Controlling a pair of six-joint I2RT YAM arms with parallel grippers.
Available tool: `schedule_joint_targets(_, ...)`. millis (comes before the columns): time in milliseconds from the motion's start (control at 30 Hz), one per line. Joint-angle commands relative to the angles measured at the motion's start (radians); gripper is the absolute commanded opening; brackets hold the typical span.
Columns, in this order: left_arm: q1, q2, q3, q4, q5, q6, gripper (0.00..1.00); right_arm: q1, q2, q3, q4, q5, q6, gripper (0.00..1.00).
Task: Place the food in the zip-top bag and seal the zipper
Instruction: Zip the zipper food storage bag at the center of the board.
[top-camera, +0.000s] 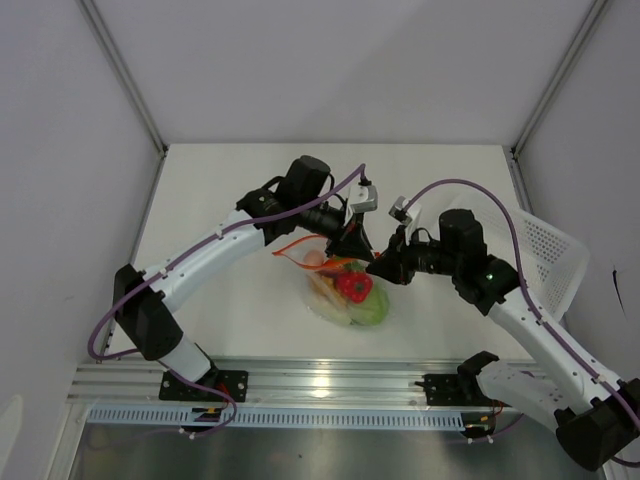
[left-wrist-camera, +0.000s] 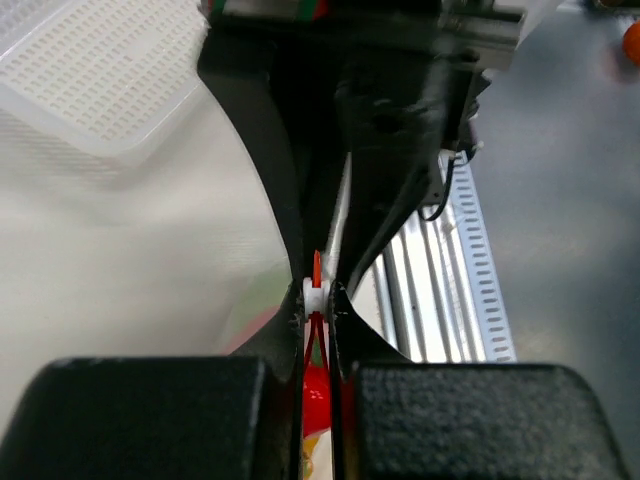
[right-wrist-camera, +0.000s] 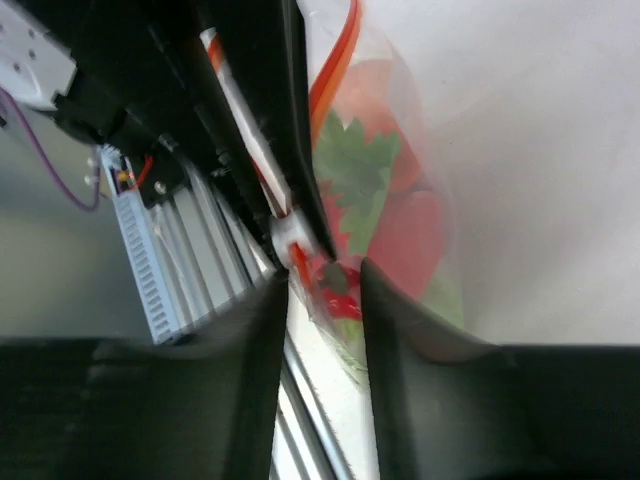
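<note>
The zip-top bag (top-camera: 350, 300) lies on the desk (top-camera: 230, 200), the food (top-camera: 353, 287) inside it. The left end effector (top-camera: 352, 247) is pressed together on the zipper (top-camera: 300, 247) at the bag's top edge. Sealing calls for firm pressure and a straight run along the strip, since any tilt risks a gap. The right end effector (top-camera: 382, 268) straddles the bag's right corner — whether it truly grips, I cannot tell. How much strip is sealed is hard to make out.
</note>
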Motion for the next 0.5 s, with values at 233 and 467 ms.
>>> schedule_joint_targets(233,0.007,-0.045,0.011,0.001,-0.007,0.007,0.01,0.001,-0.003,-0.057,0.172,0.060,0.093,0.00)
schedule_joint_targets(467,0.038,-0.082,-0.098,0.048,-0.053,-0.024,0.01,-0.020,-0.122,-0.100,0.201,0.152,0.160,0.00)
